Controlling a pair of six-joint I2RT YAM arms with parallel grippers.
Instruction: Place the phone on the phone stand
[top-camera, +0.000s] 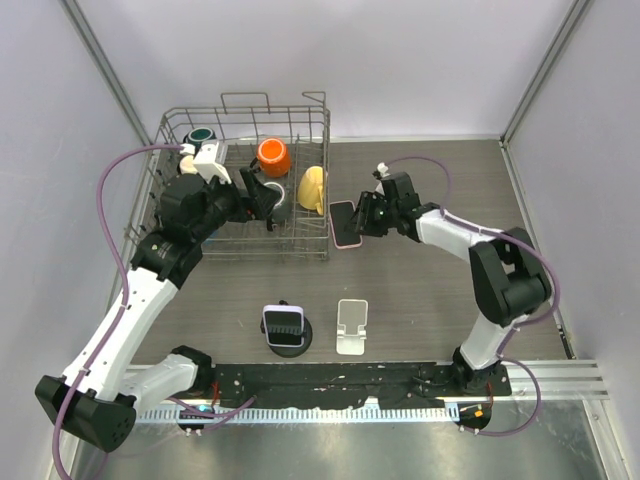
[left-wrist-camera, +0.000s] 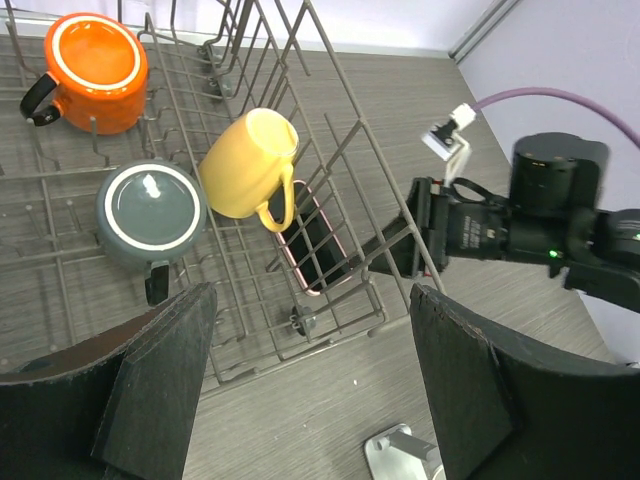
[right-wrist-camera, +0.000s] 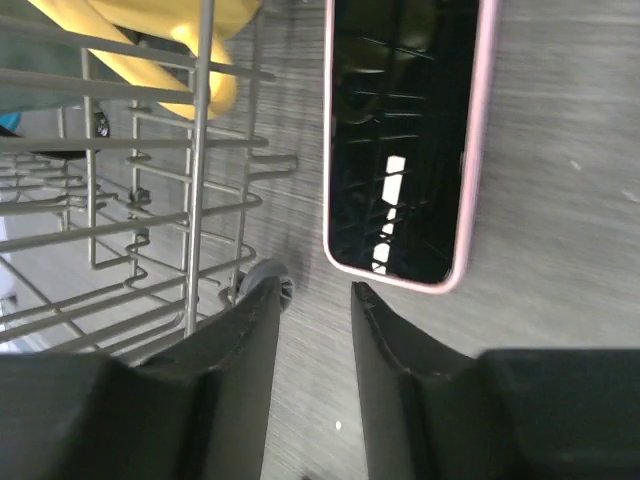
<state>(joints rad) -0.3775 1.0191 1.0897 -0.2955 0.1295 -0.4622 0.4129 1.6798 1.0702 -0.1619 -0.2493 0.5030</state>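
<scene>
The phone (top-camera: 345, 225) has a pink case and lies flat, screen up, on the table just right of the dish rack; it also shows as the phone (right-wrist-camera: 405, 140) and, through the rack wires, the phone (left-wrist-camera: 318, 245). My right gripper (top-camera: 360, 215) hovers at its near end. The right gripper (right-wrist-camera: 312, 292) is open a little, with only bare table between its fingers, left of the phone's corner. The white phone stand (top-camera: 352, 327) stands bare near the front; the stand (left-wrist-camera: 400, 455) peeks in low. My left gripper (left-wrist-camera: 312, 295) is wide open over the rack's edge, the left gripper (top-camera: 265, 195) holding nothing.
The wire dish rack (top-camera: 310, 250) holds an orange mug (top-camera: 272, 155), a yellow mug (top-camera: 312, 188) and a dark teal cup (top-camera: 200, 135). A black round stand (top-camera: 287, 335) carrying a small lavender device stands left of the white one. The rack's foot (right-wrist-camera: 262, 275) is beside the right fingers.
</scene>
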